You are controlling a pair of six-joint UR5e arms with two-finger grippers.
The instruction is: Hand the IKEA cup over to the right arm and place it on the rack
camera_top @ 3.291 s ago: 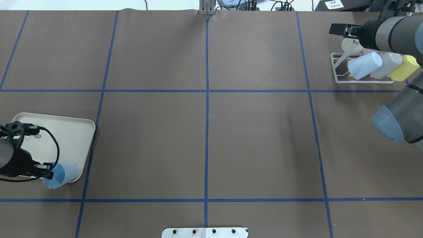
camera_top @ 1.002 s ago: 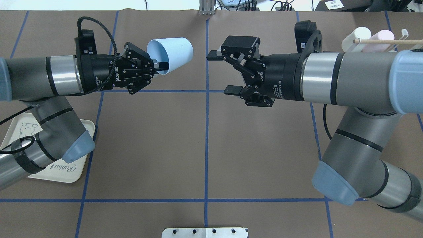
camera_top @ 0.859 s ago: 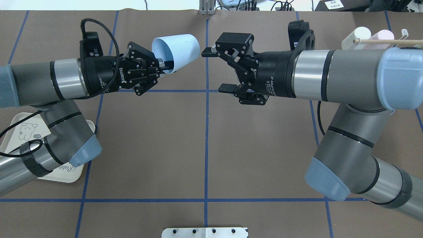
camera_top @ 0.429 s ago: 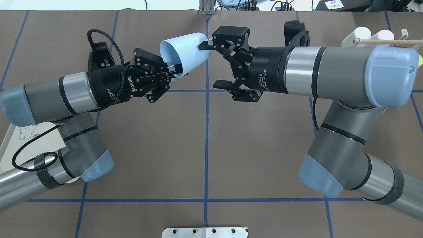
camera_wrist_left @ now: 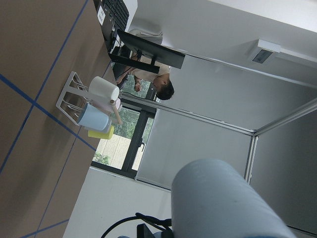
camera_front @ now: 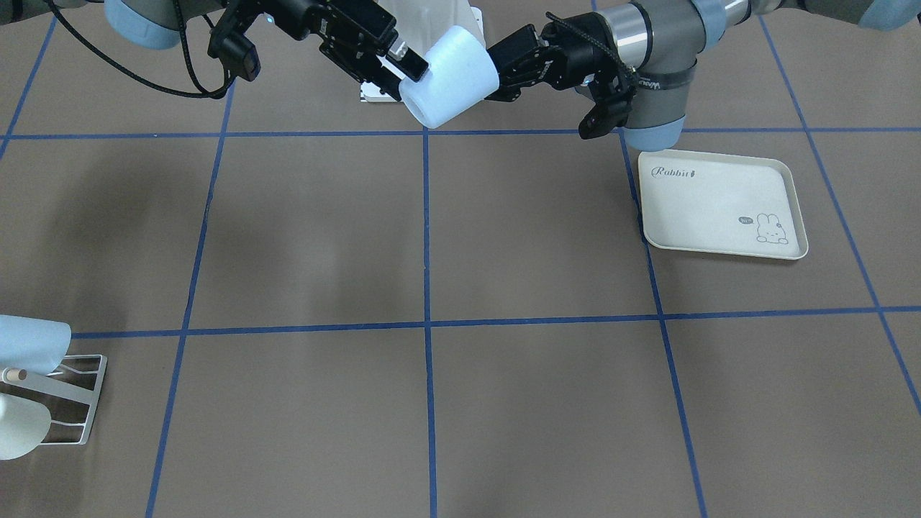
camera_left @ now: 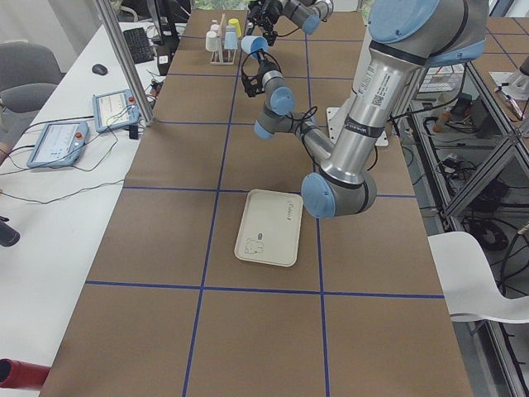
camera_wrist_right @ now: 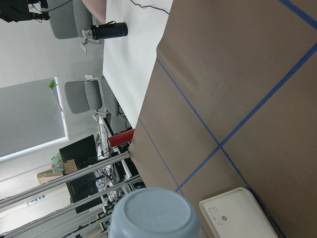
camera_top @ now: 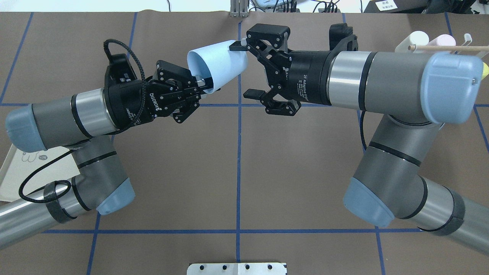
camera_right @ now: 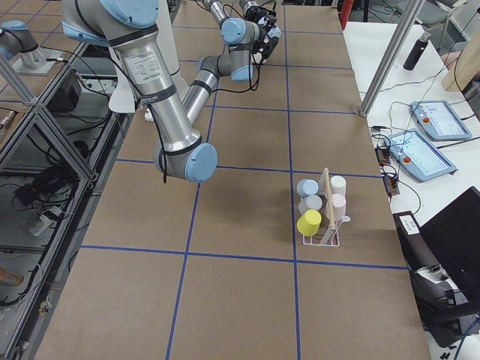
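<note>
MID-AIR HANDOVER: One pale blue IKEA cup hangs on its side above the bench, its rim pinched by the closed fingers of the left gripper. The right gripper, on the right arm, has its fingers spread wide about the cup's base; contact is hard to make out. The rack, bearing five other cups, stands well apart and is largely hidden overhead by that arm. One rabbit-print tray is half covered overhead by the left arm.
</note>
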